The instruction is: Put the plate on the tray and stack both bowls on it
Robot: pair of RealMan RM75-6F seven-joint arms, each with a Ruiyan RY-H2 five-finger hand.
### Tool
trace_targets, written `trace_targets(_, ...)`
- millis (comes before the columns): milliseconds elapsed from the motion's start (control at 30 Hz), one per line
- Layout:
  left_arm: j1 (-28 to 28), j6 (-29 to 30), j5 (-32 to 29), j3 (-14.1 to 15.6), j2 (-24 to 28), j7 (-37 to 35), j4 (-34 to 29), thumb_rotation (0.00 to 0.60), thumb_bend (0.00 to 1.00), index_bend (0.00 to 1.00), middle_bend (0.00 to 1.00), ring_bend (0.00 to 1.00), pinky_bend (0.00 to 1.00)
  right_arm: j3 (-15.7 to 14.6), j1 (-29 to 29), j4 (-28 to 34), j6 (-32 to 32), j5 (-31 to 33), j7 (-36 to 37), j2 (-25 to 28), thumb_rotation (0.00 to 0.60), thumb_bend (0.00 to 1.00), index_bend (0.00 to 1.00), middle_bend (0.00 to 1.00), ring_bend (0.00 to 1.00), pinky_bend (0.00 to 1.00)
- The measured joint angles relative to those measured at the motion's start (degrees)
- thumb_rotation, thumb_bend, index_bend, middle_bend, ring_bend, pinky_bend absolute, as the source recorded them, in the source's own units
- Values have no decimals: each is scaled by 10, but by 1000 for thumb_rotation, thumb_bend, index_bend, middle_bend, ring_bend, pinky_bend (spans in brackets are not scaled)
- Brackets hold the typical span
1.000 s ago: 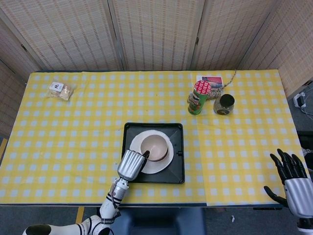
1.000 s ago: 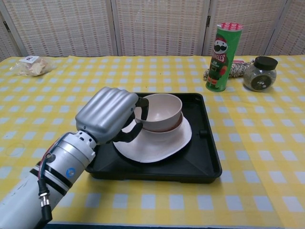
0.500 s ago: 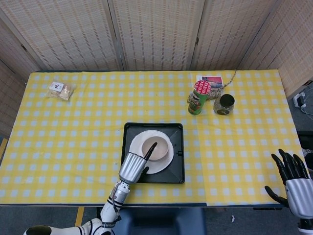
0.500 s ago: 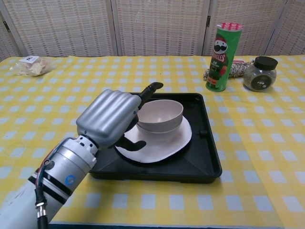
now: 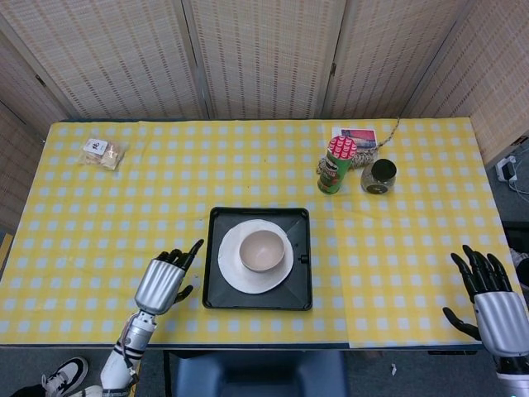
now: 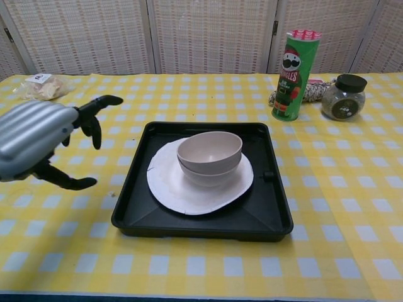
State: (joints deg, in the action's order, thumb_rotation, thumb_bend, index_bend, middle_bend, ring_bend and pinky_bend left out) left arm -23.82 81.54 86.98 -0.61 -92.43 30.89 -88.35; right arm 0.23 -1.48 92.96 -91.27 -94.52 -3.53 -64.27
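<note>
The two bowls (image 6: 210, 157) sit nested one inside the other on the white plate (image 6: 182, 189), and the plate lies flat in the black tray (image 6: 277, 211) near the front middle of the surface (image 5: 107, 215). The plate is about in the middle of the tray, and its front edge looks slightly uneven. Judged from this arrangement, the task seems complete: the stack is low and centred on the plate, so it should stay stable.

The left robot hand (image 5: 161, 281) hovers just beside the tray's left edge, fingers spread, holding nothing and touching nothing. The right robot hand (image 5: 488, 302) is well apart at the far right edge of the surface, also with fingers apart and empty.

Behind the tray stand a green chips can (image 6: 290, 75) and a small jar (image 6: 342, 96), away from the stack.
</note>
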Motion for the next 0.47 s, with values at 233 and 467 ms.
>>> trace_targets(233,99,112,22,45,91,-66,-8,600,194,64,170,60,73,7,22,5,37,14,-27,-9,600,231,0,0,0,0)
trace_targets(467,169,166,22,59,116,-151,34,600,194,33,148,48,68,14,26,9,36,24,-24,-7,600,232,0,0,0,0)
